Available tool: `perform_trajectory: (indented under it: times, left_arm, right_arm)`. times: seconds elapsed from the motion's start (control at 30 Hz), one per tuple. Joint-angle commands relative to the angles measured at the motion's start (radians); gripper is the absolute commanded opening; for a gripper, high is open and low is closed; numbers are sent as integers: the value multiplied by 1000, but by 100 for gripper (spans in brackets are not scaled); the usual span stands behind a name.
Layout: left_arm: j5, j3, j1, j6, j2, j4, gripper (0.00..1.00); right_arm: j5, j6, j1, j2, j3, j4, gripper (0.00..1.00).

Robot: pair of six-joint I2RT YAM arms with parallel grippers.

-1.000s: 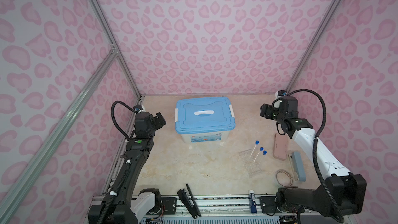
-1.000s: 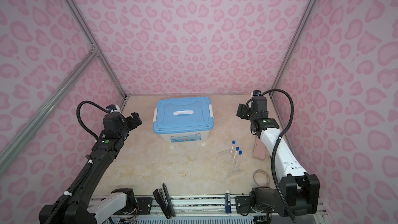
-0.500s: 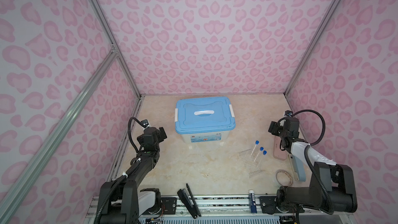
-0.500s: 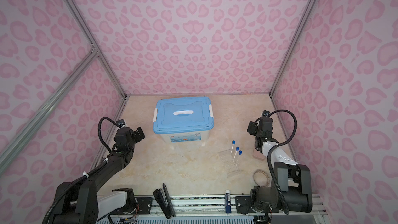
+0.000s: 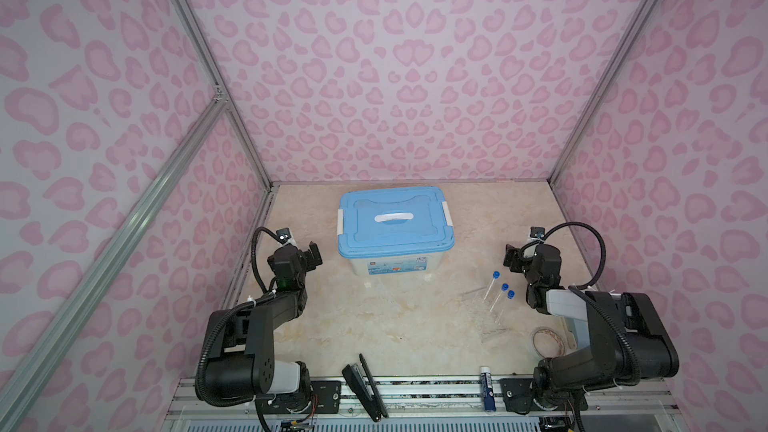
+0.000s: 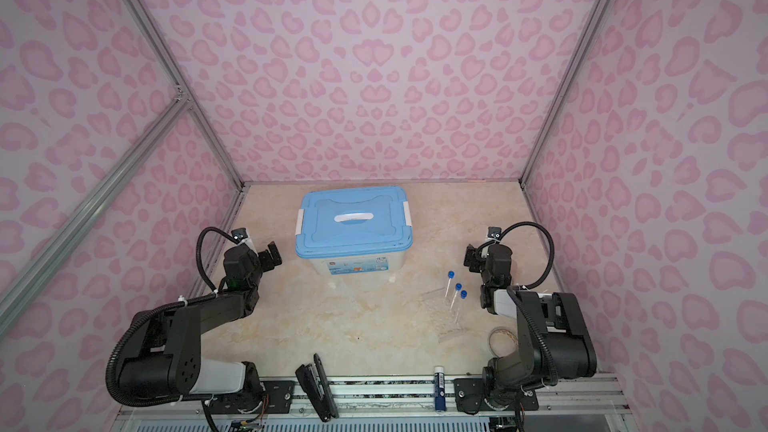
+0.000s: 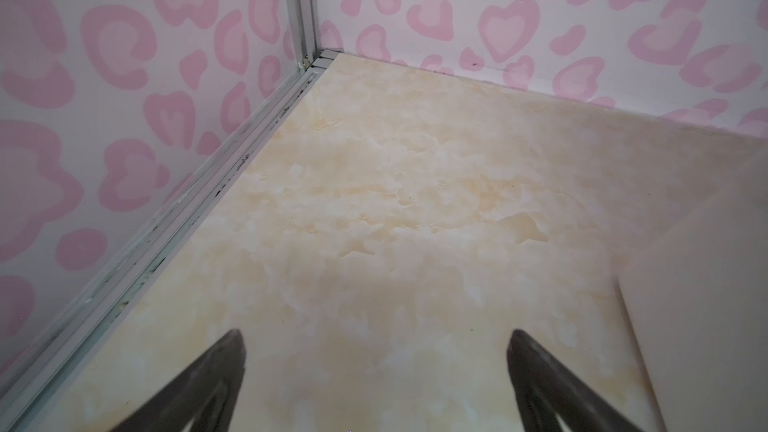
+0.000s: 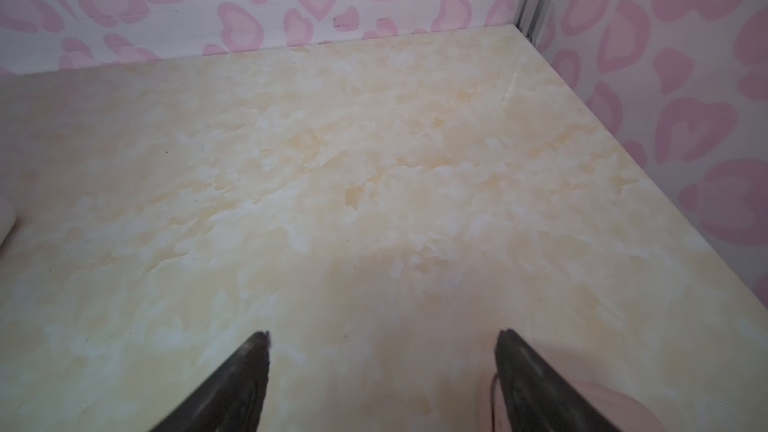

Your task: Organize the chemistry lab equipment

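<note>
Three blue-capped clear tubes (image 5: 498,290) (image 6: 455,290) lie side by side on the marble tabletop to the right of the middle. They lie on a clear rack (image 5: 492,320) (image 6: 451,322) that is hard to make out. A thin clear piece (image 5: 471,293) lies just left of them. My left gripper (image 5: 312,257) (image 6: 272,254) (image 7: 376,340) is open and empty, low beside the left wall of the box. My right gripper (image 5: 511,261) (image 6: 471,257) (image 8: 384,336) is open and empty, just behind and right of the tubes.
A blue-lidded storage box (image 5: 395,222) (image 6: 353,222) stands shut at the back centre. A black stapler (image 5: 365,384), a blue-and-white stick (image 5: 486,388) and a clear tape roll (image 5: 546,340) lie near the front rail. A pink object (image 8: 623,409) lies by my right fingers.
Both arms have folded back and down toward the front rail, bringing the grippers lower and nearer the table. Both grippers stayed open. Tubes and box have not moved.
</note>
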Motion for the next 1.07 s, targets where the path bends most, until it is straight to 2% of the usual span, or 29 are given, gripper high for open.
perform_trajectory:
  times: [0.0,0.07,0.17,0.27,0.33,0.4,1.03]
  left_arm:
    - [140,-3,1,57,22,104,99]
    - [168,-22,-1,73,23,136,99]
    - [174,-79,-14,87,54,266,99]
    - [188,-67,-9,89,52,234,97]
    - [257,-76,-1,105,52,250,97]
    - [268,-79,3,106,49,257,97]
    - [250,-84,-5,110,47,264,97]
  right_arm:
    - [1,-39,8,31,-37,183,87]
    - [7,-46,16,50,-62,263,88]
    - [5,-46,16,47,-52,235,90]
    - [11,-49,18,41,-43,209,99]
    - [13,-48,19,39,-43,204,99]
    - [15,-47,20,35,-42,194,99]
    - [17,-49,21,36,-41,194,99]
